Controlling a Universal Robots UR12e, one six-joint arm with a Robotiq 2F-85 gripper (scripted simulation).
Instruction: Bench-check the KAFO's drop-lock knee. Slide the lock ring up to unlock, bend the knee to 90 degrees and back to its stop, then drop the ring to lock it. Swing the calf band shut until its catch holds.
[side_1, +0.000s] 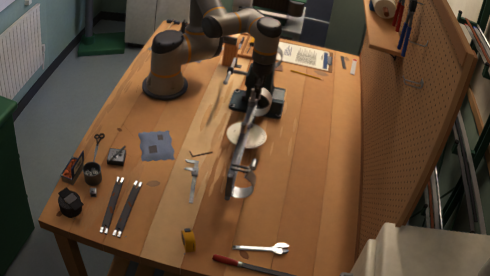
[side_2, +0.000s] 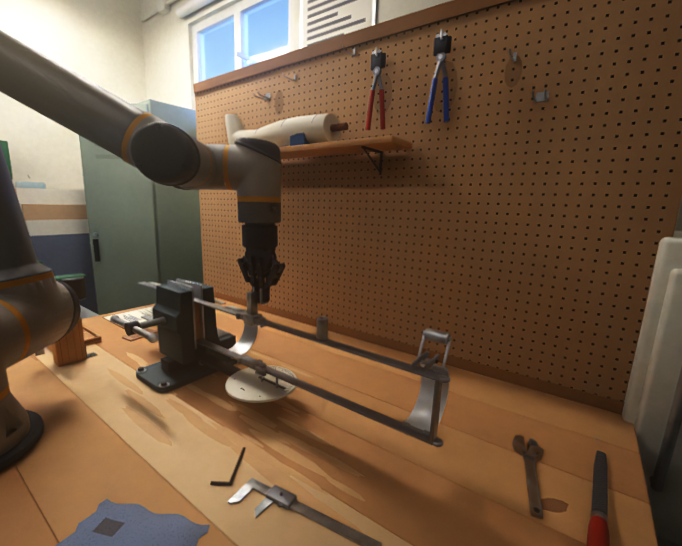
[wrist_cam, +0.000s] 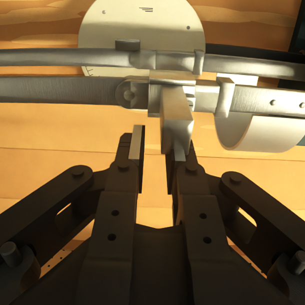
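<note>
The lock ring's upright tab rises from the knee joint of the steel KAFO brace, whose thigh end is clamped in a black bench vise. The brace lies straight along the bench over a pale round protractor disc. At its far end the calf band curves under the uprights, its swing piece standing up open. My gripper points down at the knee and is open around the lock ring's tab.
A small dark cup sits by the bench's left edge among scissors and straps. A caliper, hex key, wrench and red-handled tool lie in front. The pegboard stands behind the brace.
</note>
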